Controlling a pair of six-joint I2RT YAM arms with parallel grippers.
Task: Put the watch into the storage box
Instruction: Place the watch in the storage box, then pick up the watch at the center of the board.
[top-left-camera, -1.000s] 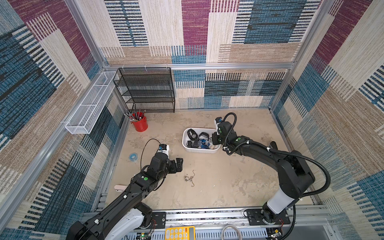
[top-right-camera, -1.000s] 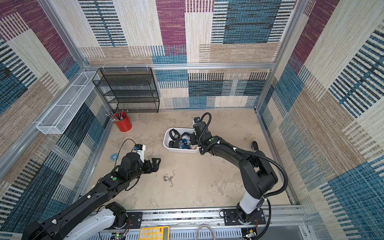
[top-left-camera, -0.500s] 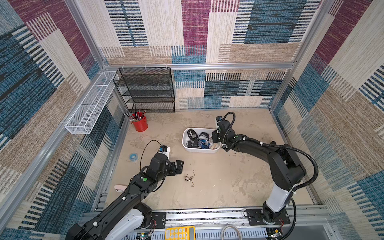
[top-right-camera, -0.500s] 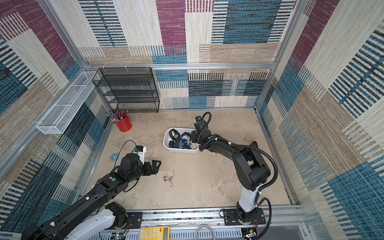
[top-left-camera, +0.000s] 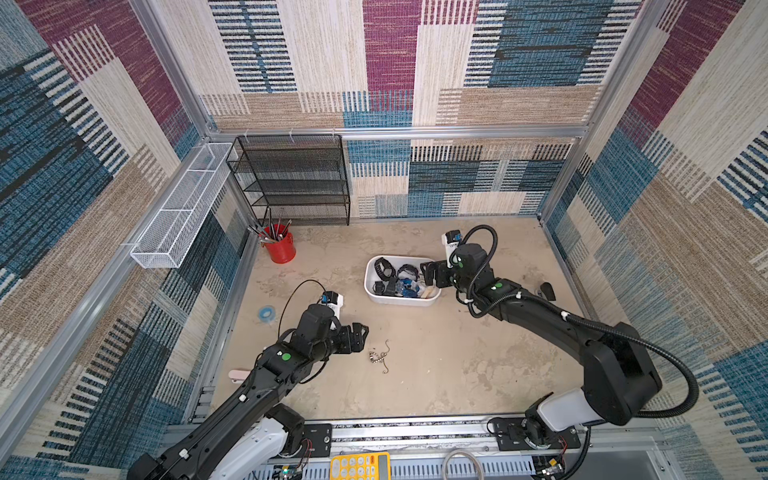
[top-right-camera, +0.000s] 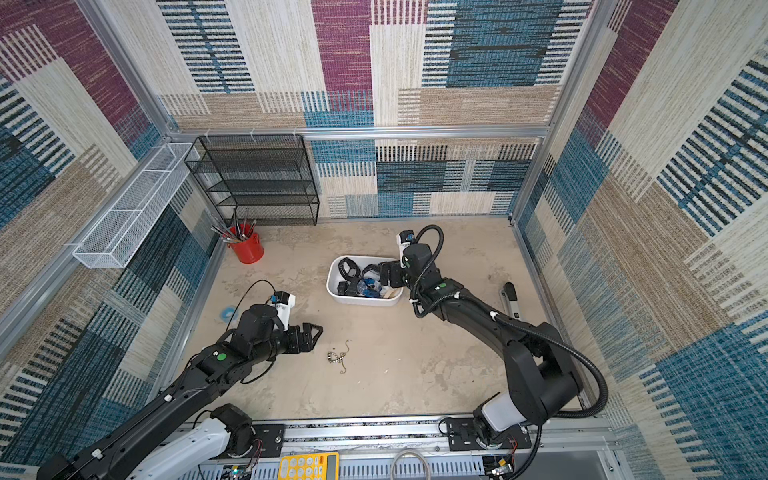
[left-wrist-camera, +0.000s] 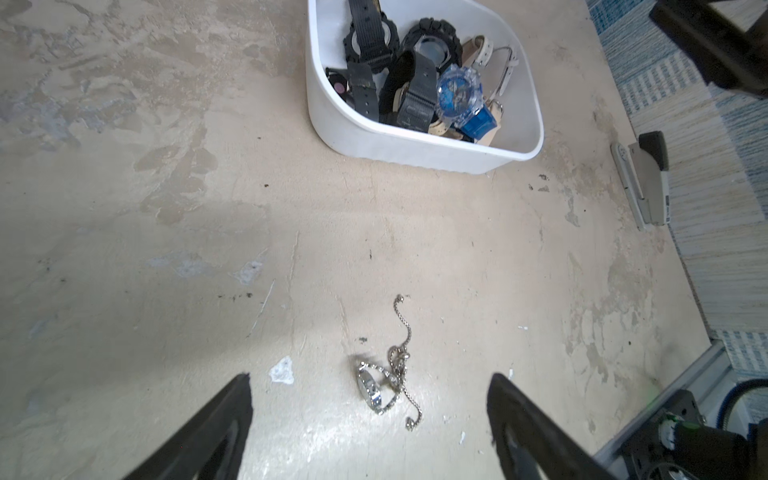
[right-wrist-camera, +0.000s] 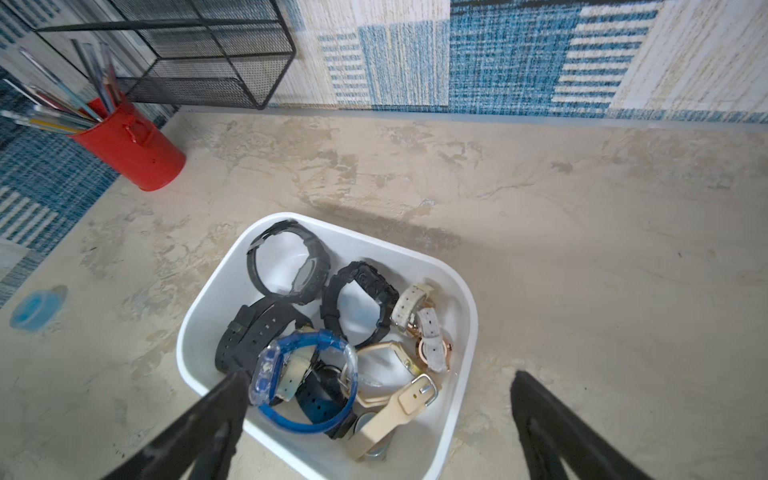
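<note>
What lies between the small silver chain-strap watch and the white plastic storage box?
Nothing: bare beige tabletop separates silver chain-strap watch and white plastic storage box, per left wrist view.

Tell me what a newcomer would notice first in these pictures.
The white storage box near the middle of the table, heaped with watches including a translucent blue watch, draws the eye first, with the right gripper open over its right end. Next is the small silver watch lying alone on the bare table, just ahead of the open left gripper. A red cup of pens stands at the back left.
</note>
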